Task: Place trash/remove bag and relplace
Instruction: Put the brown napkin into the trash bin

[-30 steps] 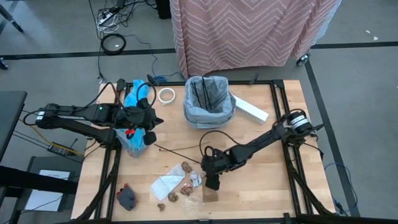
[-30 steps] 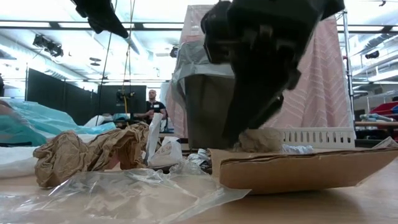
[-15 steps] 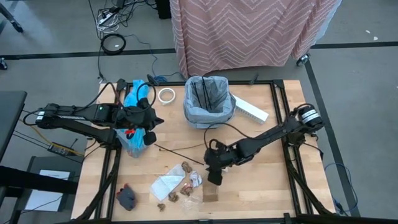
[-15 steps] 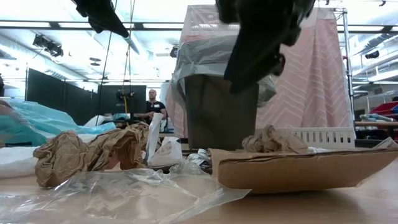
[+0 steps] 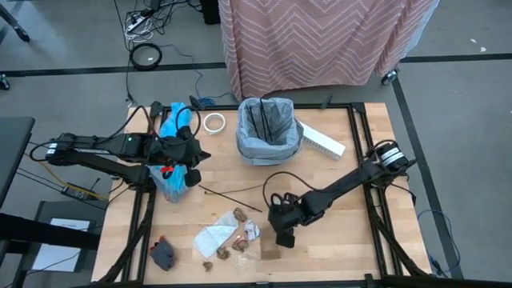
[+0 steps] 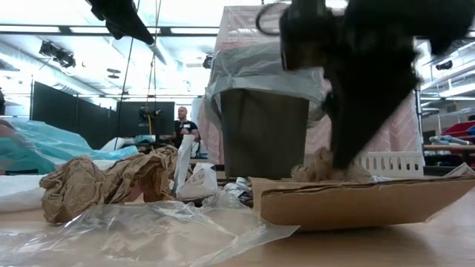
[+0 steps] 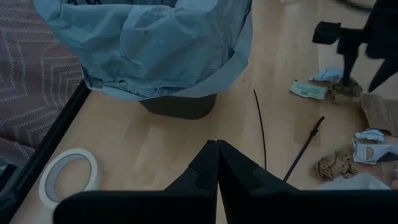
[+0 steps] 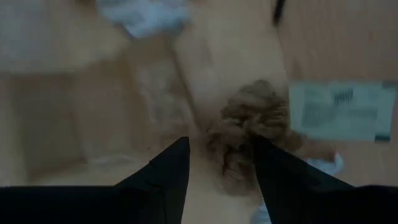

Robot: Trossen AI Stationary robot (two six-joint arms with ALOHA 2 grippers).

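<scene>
My right gripper (image 8: 217, 171) is open and points down at the litter near the table's near edge (image 5: 284, 230). A crumpled brown paper wad (image 8: 249, 134) lies on the wood between its fingers, beside a white printed wrapper (image 8: 342, 112). More brown wads (image 5: 238, 216), white paper (image 5: 214, 238), a cardboard scrap (image 6: 356, 200) and a thin dark stick (image 5: 228, 198) lie around. The bin lined with the light grey bag (image 5: 268, 132) stands at the far side. My left gripper (image 7: 214, 155) is shut and hovers at the table's left, over the turquoise bag (image 5: 172, 182). My right gripper comes from above with one open finger on each side of the brown paper wad (image 8: 239, 149), which rests on the table. Whether the fingers (image 8: 280, 168) touch it, I cannot tell.
A white tape ring (image 5: 213, 122) lies left of the bin and a long white box (image 5: 320, 142) right of it. A clear plastic wrapper (image 6: 148, 230) lies at the near edge. A dark grey lump (image 5: 162, 254) sits at the near left corner. A person stands far behind the table (image 6: 182, 126).
My right gripper rose clear of the brown wad, then came down again a little toward the table's right, now with the same wad between its fingers. The wad stayed on the table. The left arm kept still.
</scene>
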